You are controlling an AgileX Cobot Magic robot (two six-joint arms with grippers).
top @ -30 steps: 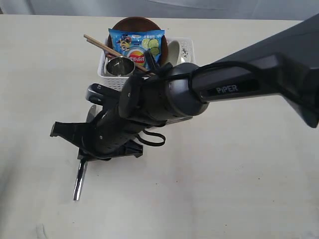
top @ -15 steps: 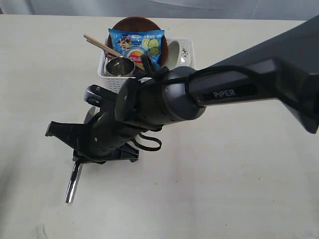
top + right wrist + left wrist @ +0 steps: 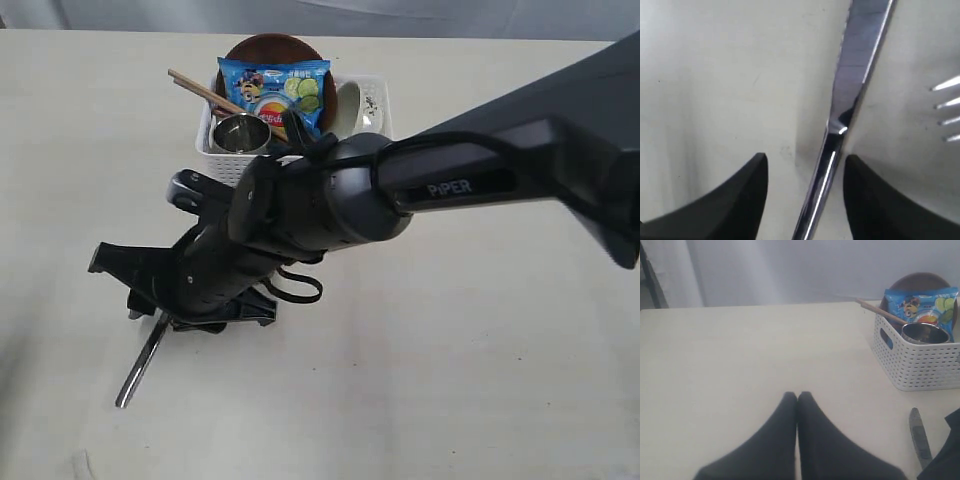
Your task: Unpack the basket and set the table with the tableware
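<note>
Since a second earlier, the knife [image 3: 140, 362] had swung from nearly upright in the exterior view to a slant, its free end drifting leftward. The right gripper [image 3: 806, 162] had let go of it, and its two dark fingers now stood apart on either side of the steel. The knife lay flat on the table [image 3: 480, 380], in front of the basket [image 3: 375, 95] and well apart from it, with the tines of the fork [image 3: 946, 110] just beside its blade. The left gripper [image 3: 797, 402] hung over bare table with its fingers pressed together, holding nothing. By the look of it, only the knife and fork had been set out. The cup [image 3: 238, 133], the chopsticks [image 3: 200, 88], the plate [image 3: 270, 45] and the bowl [image 3: 348, 105] remained in the basket with the chip bag [image 3: 275, 90]. No spoon could be made out, so most of the unpacking seemed left to do.
</note>
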